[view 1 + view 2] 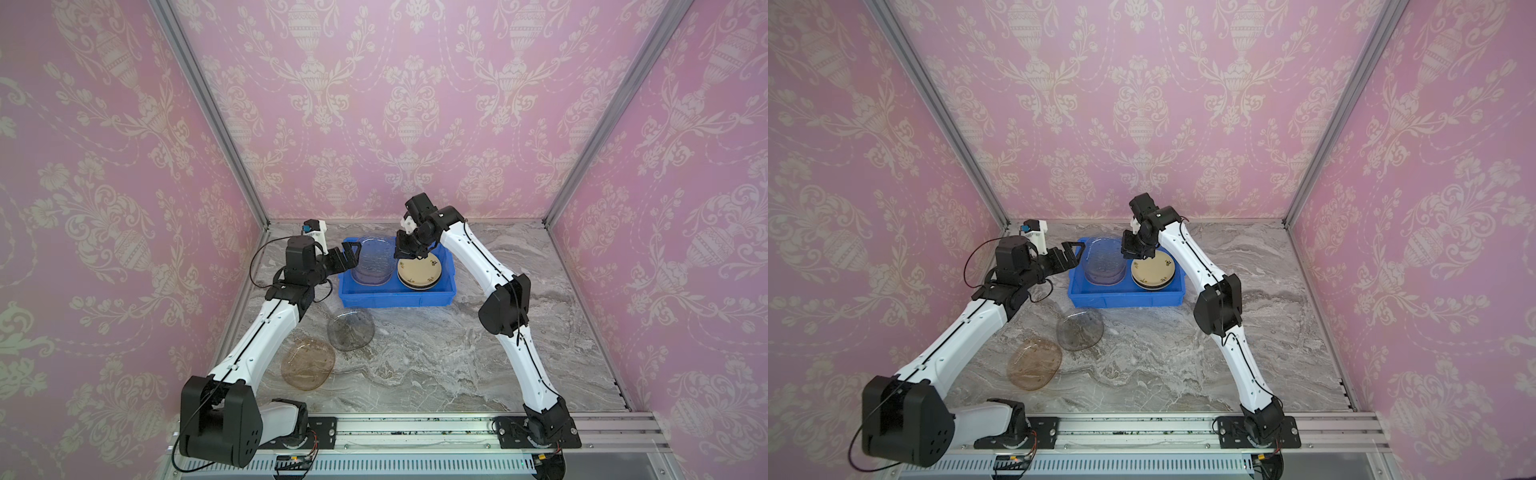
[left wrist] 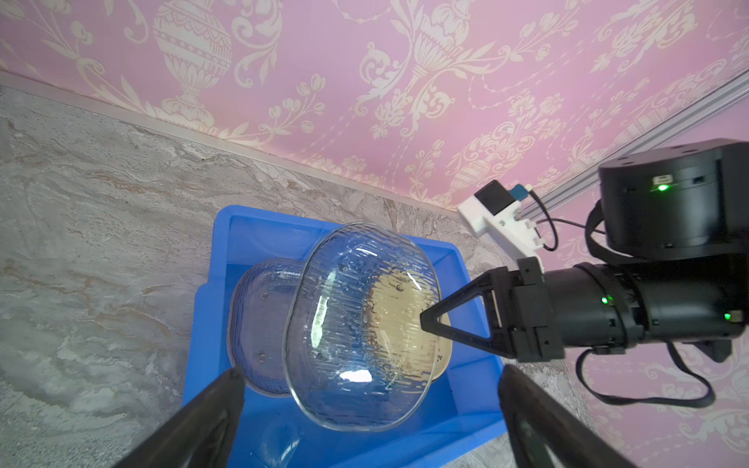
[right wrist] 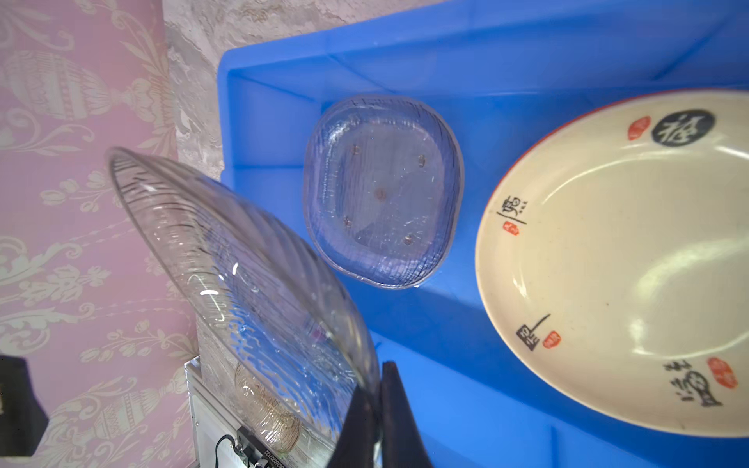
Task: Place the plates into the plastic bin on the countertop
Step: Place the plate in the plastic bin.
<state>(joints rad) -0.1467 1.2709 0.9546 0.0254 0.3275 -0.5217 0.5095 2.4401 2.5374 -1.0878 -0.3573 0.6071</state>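
Glass on glass worries me: my right gripper (image 3: 381,375) pinches only the rim of a tilted clear plate (image 2: 360,324) above the plastic bin (image 1: 395,300), left gripper (image 1: 352,254) spread wide beside the bin, so one slip could crack it on the glass plate (image 3: 383,190) inside

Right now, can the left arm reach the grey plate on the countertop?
Probably yes: the left gripper is open and empty, and the grey plate lies uncovered on the countertop nearby.
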